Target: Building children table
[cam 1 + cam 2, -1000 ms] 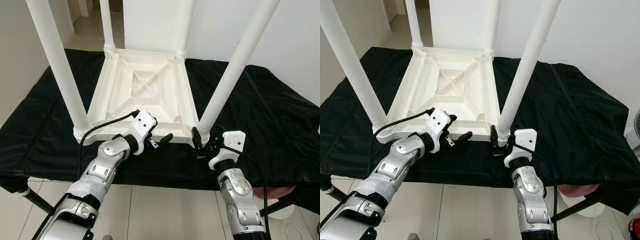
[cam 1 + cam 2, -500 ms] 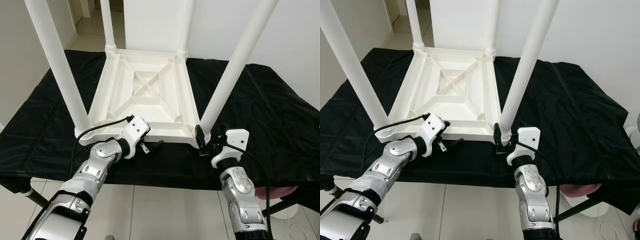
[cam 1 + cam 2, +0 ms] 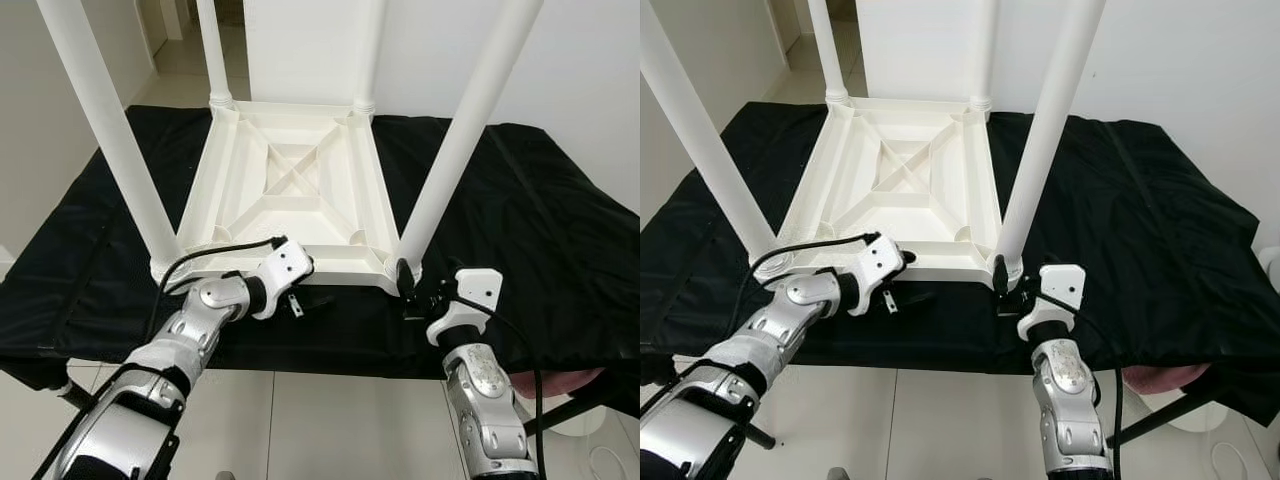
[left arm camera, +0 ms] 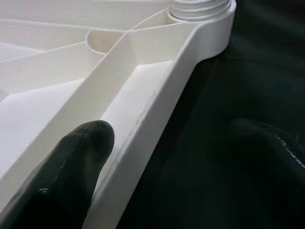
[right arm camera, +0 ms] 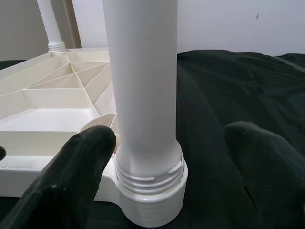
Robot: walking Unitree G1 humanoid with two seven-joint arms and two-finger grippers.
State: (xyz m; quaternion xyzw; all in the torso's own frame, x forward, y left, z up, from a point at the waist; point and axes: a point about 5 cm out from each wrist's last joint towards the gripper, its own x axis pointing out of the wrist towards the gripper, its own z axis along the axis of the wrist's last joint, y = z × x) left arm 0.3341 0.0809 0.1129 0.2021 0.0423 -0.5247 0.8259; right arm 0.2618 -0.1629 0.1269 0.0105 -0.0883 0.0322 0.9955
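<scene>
White children's table (image 3: 290,190) lies upside down, legs pointing upward.

Upturned white table (image 3: 905,190) on black cloth (image 3: 1120,230); both claws at near edge.

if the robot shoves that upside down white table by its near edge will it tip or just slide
Probably slides: the upside-down table lies flat and wide on the black cloth, which may bunch. Its hollow ribbed plastic looks light and stiff. Pushed high on a leg, tipping seems likelier.

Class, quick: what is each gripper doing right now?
Left gripper: open, straddling the tabletop rim.
Right gripper: open, fingers either side of the near right leg, not clamped.
</scene>
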